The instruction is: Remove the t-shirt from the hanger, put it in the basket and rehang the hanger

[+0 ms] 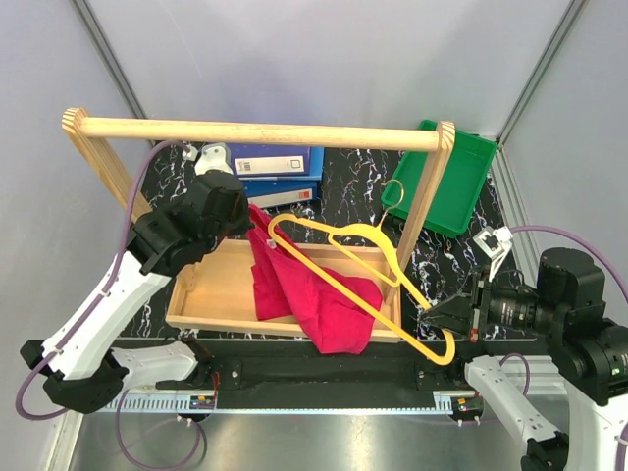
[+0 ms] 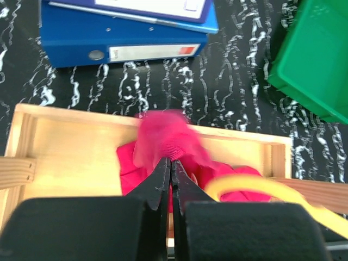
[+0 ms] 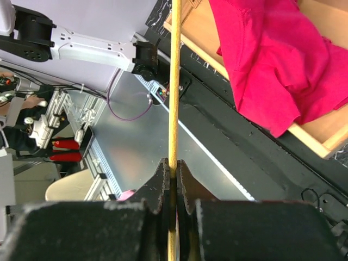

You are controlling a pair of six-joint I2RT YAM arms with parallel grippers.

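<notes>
The magenta-red t-shirt lies bunched in the wooden tray, with its lower part hanging over the tray's front edge. The yellow hanger is tilted above it, and its long bar crosses over the cloth. Its hook is near the rail frame's right post. My left gripper is shut on a raised fold of the shirt at the cloth's upper left end. My right gripper is shut on the hanger's lower right corner. The thin yellow bar runs straight up from between its fingertips. The shirt also shows in the right wrist view.
A thick wooden rail frame spans above the tray. Blue binders lie behind the tray and a green bin stands at the back right. The left wrist view shows the binder and the bin.
</notes>
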